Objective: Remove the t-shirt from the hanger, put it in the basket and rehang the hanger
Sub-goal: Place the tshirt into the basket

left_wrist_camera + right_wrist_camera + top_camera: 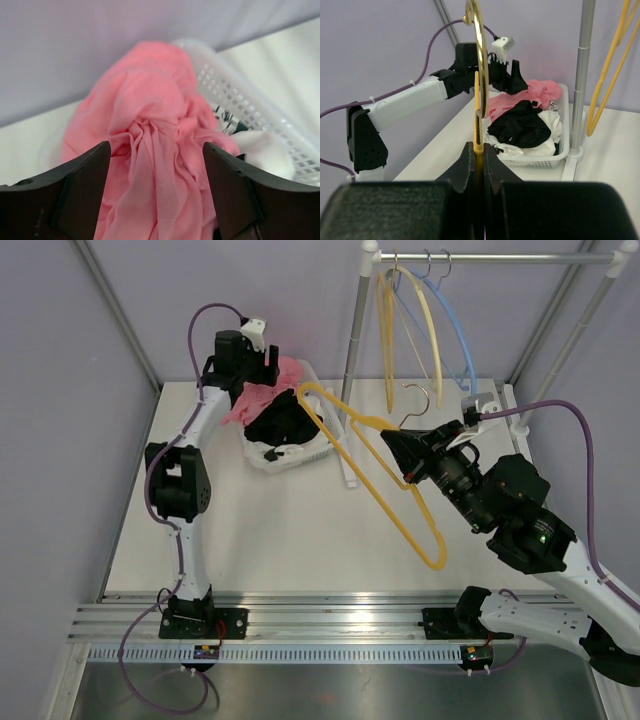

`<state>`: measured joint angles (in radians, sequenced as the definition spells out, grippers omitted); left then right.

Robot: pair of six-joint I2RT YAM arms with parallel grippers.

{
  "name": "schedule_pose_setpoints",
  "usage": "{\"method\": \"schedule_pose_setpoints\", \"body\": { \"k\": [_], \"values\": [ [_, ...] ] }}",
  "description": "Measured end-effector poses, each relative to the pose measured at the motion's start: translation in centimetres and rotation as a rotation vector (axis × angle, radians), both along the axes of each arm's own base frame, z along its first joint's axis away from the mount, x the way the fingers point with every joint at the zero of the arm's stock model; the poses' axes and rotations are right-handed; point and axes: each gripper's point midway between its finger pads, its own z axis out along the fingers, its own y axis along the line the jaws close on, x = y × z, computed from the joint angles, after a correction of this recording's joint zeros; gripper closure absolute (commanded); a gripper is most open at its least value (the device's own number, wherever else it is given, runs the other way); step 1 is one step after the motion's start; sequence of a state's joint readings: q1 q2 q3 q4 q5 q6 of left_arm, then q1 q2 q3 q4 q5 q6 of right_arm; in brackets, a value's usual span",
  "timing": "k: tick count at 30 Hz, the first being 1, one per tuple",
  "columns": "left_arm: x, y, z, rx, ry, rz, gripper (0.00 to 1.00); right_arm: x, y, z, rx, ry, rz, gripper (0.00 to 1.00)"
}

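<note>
The pink t-shirt [262, 398] lies bunched in the white basket [290, 462] at the back, on top of black and white clothes. It also shows in the left wrist view [150, 145] and the right wrist view [542, 92]. My left gripper [266, 366] hangs just over it, open, jaws wide with pink cloth between and below them [156, 150]. My right gripper [393, 442] is shut on a bare yellow hanger [400, 515], held in the air over the table's middle. In the right wrist view the hanger [479, 50] rises from the shut gripper [479, 147].
A clothes rack [480, 257] stands at the back right, its pole [355, 340] next to the basket. Yellow [388, 330] and blue [457, 330] empty hangers hang on it. The basket wall [240, 100] is right of the left gripper.
</note>
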<state>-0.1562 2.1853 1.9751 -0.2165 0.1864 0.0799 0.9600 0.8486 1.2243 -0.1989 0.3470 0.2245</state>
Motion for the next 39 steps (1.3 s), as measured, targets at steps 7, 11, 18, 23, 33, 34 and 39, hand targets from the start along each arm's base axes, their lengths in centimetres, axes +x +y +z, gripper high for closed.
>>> {"method": "schedule_pose_setpoints", "body": {
  "k": [7, 11, 18, 23, 33, 34, 39],
  "values": [
    [-2.2, 0.3, 9.9, -0.024, -0.173, -0.004, 0.18, 0.0, 0.0, 0.0, -0.001, 0.0, 0.0, 1.0],
    [-4.8, 0.8, 11.6, -0.024, -0.198, 0.002, 0.14, -0.1, -0.2, 0.1, 0.003, -0.002, 0.0, 1.0],
    [-13.4, 1.6, 9.3, -0.046, -0.175, -0.024, 0.11, -1.3, -2.0, 2.1, 0.032, -0.037, -0.003, 1.0],
    [-18.6, 1.2, 9.3, -0.098, -0.226, -0.075, 0.09, -2.4, -4.1, 4.4, 0.068, -0.094, -0.022, 1.0],
    [-25.6, -4.7, 4.0, -0.195, -0.199, -0.306, 0.08, -2.7, -9.6, 8.8, 0.136, -0.19, -0.199, 1.0],
    [-26.0, -5.2, 3.5, -0.195, -0.195, -0.32, 0.08, -2.4, -10.1, 9.0, 0.131, -0.195, -0.235, 1.0],
    [-28.3, -6.5, 1.4, -0.167, -0.21, -0.365, 0.08, -1.3, -12.4, 9.0, 0.093, -0.2, -0.385, 1.0]
  ]
}}
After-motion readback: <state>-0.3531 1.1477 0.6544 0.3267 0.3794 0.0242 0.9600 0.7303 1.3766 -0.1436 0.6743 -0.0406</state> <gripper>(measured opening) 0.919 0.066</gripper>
